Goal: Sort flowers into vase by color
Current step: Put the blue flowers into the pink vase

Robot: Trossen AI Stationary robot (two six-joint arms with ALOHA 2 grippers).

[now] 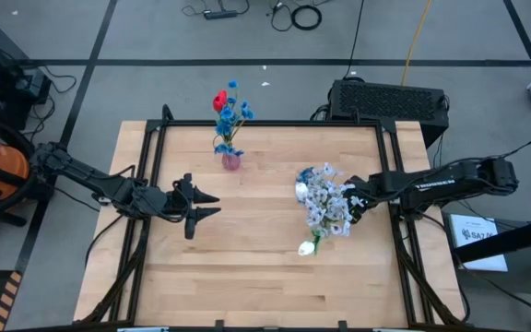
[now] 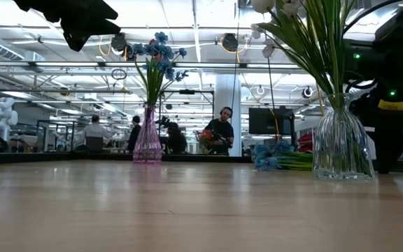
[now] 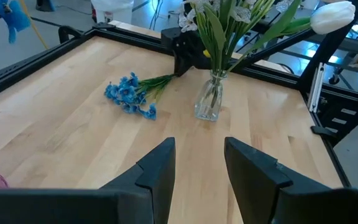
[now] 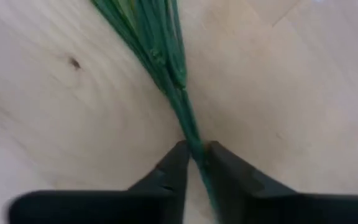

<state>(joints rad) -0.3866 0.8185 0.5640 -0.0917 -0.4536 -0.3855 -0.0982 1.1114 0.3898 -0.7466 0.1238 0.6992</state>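
Observation:
A pink vase (image 1: 231, 161) at the far middle of the table holds blue sprays and a red tulip. A clear glass vase (image 3: 210, 99) on the right holds pale sprays and a white tulip (image 3: 331, 15). A blue spray (image 3: 129, 93) lies flat on the table beside the clear vase, its green stems running to my right gripper (image 4: 194, 152), which is shut on them. My left gripper (image 3: 197, 168) hovers open over the table's left half, with nothing between its fingers. My right gripper pinches the blue spray's bundled green stems (image 4: 190, 134) between its two fingers, toward the stem end, away from the blossoms. The fingers (image 4: 173, 168) come from above, pointing down, and lie across the stems. The spray lies flat on the table.
A raised black frame (image 1: 265, 124) runs around the wooden table. The clear vase's bouquet (image 1: 325, 205) stands right beside my right gripper (image 1: 359, 195). Bare wood lies across the near half. People sit in the room beyond the far edge (image 2: 219, 129).

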